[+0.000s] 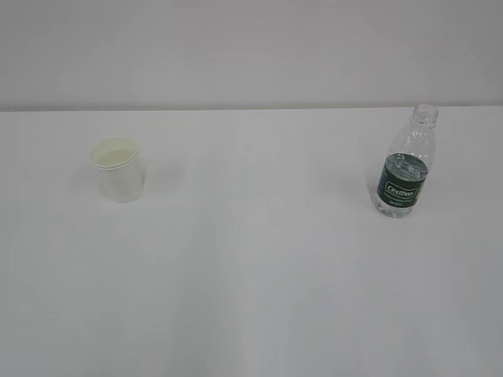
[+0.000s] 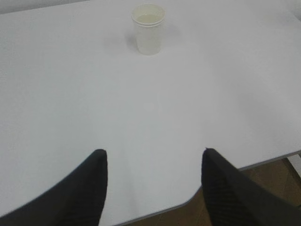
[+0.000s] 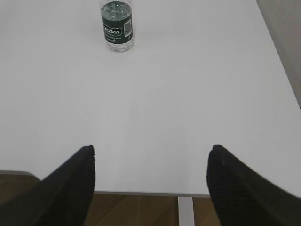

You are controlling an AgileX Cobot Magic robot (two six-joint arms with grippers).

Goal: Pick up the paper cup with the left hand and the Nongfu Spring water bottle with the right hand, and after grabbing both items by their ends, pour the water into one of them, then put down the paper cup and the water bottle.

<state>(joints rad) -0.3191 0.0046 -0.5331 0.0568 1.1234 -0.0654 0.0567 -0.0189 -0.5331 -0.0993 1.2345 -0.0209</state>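
- The paper cup (image 1: 119,170) stood at 9 o'clock on the table (image 1: 259,267), far from the water bottle (image 1: 404,167) at 3 o'clock.
- Both the left hand (image 2: 153,186) and the right hand (image 3: 151,181) had their jaws apart and held nothing.
- Each should go straight to its object and grab gently.

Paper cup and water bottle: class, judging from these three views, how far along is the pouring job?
Done: nothing yet. The paper cup and the water bottle stand upright and apart on the white table, untouched. In hand: nothing; the left gripper and right gripper are open and empty, each facing its object from the table's near edge. Left: grasping both, pouring, setting both down.
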